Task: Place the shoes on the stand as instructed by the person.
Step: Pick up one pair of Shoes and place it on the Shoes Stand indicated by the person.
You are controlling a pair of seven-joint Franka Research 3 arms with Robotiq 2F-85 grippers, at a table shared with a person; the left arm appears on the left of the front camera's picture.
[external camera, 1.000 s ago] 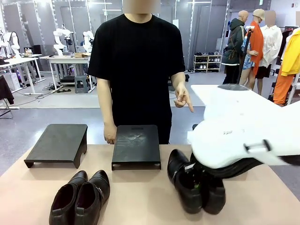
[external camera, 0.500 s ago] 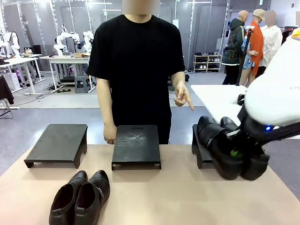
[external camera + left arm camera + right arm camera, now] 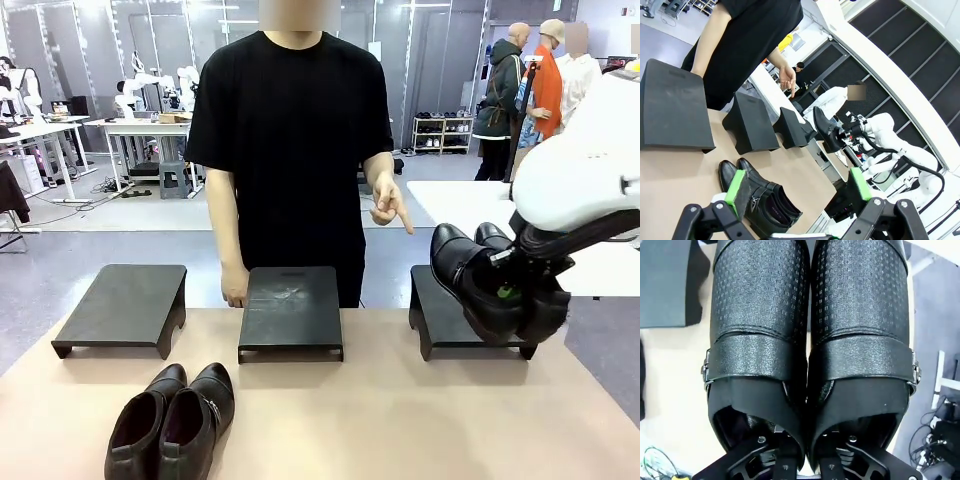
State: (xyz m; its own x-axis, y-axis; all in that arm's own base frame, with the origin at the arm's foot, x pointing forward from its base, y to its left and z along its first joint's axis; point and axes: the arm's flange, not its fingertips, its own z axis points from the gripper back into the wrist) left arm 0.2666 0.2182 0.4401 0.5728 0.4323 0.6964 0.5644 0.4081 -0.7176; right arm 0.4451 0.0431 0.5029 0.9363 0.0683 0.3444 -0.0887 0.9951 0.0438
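My right gripper (image 3: 507, 293) is shut on one pair of black shoes (image 3: 488, 280) and holds it tilted, toes up, just over the right stand (image 3: 447, 322). In the right wrist view the two shoes (image 3: 807, 315) sit side by side, and my gripper (image 3: 806, 460) pinches their adjoining inner walls at the heel openings. The other pair of shoes (image 3: 172, 420) lies on the table at the front left. My left gripper (image 3: 799, 186) is held open and level on the near side of that pair (image 3: 765, 200), green pads (image 3: 736, 184) wide apart. The person (image 3: 290, 140) stands behind the table, one hand (image 3: 390, 210) pointing down to the right.
Three black stands line the far side of the table: left stand (image 3: 125, 305), middle stand (image 3: 291, 310) and the right one. The person's other hand (image 3: 234, 290) rests by the middle stand. A white table (image 3: 470, 205) stands behind at the right.
My right arm lifted the pair off the table, carried it right and back, and now holds it over the right stand. The person's pointing hand and the other pair stayed put.
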